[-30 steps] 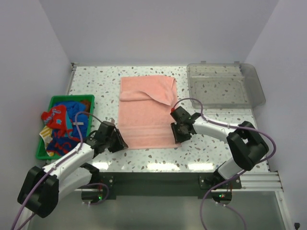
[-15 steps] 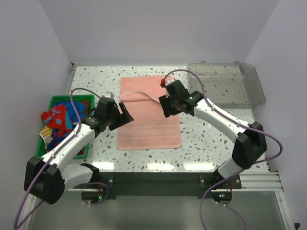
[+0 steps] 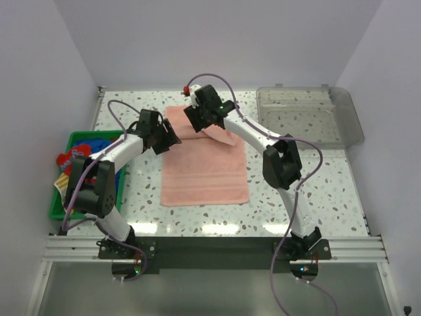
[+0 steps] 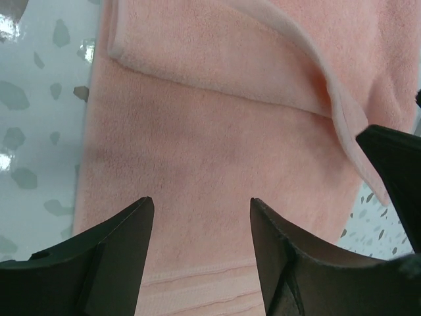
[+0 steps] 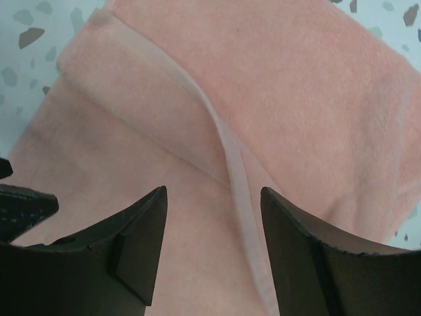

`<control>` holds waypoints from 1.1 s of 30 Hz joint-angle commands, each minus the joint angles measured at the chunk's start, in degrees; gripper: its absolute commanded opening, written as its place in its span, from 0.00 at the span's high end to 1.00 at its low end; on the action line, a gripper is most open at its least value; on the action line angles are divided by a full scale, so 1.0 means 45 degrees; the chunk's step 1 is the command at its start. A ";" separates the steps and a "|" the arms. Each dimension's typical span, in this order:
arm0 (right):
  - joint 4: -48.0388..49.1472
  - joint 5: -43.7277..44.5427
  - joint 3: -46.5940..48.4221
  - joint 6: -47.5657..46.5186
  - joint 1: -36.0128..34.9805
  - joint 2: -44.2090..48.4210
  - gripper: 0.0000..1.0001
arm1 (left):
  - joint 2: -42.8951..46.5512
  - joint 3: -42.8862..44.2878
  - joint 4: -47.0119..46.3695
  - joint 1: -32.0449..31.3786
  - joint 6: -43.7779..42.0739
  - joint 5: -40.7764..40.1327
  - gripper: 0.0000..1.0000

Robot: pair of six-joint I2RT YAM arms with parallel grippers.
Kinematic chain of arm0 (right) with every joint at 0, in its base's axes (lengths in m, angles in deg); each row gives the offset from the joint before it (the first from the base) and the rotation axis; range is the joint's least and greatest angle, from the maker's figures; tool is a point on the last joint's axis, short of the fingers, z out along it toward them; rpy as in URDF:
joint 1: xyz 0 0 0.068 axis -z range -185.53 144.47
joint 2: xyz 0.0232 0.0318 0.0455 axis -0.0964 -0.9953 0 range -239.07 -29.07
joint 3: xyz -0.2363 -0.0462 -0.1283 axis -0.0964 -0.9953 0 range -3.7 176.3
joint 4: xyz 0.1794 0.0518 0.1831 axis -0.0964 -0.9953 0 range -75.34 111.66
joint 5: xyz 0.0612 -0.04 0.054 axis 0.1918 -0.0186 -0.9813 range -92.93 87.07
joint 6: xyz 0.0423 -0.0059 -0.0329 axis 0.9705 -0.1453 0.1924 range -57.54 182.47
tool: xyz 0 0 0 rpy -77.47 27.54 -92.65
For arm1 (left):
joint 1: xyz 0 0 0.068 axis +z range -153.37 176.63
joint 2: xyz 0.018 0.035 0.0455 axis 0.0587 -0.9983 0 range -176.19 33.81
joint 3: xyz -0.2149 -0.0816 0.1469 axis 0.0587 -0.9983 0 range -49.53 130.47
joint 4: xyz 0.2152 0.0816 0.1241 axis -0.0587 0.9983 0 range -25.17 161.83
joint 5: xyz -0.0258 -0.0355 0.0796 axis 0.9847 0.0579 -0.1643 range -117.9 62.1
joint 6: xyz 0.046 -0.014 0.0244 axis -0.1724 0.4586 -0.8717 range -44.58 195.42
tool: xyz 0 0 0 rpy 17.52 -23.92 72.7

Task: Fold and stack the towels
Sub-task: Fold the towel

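Left claw [image 3: 169,140] and right claw [image 3: 196,122] — open, empty — have jumped to the far flap of the salmon towel [image 3: 204,174]; fold unfinished.

Nothing readable here, tbh. No lettering, brand, label or number shows on the salmon pink towel [image 3: 204,174], the green basket [image 3: 99,134] or the clear tray [image 3: 309,122]. The markings on the blue towel with red pattern [image 3: 71,161] are just blobs, too small to make out.
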 commanded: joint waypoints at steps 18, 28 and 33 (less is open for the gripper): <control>0.2128 -0.2522 0.2921 -0.1506 0.0476 -0.3572 0.83 | -0.2770 0.1754 -0.1428 0.1247 0.0576 0.1562 0.40; 0.2987 -0.3694 -0.2116 -0.3379 0.0339 0.0469 0.97 | -0.0624 -0.0215 -0.1760 0.1501 0.1084 0.1758 0.38; 0.2012 -0.4339 -0.3407 -0.3655 0.0105 0.1251 0.89 | 0.0704 -0.1194 -0.1975 0.1521 0.1435 0.1563 0.34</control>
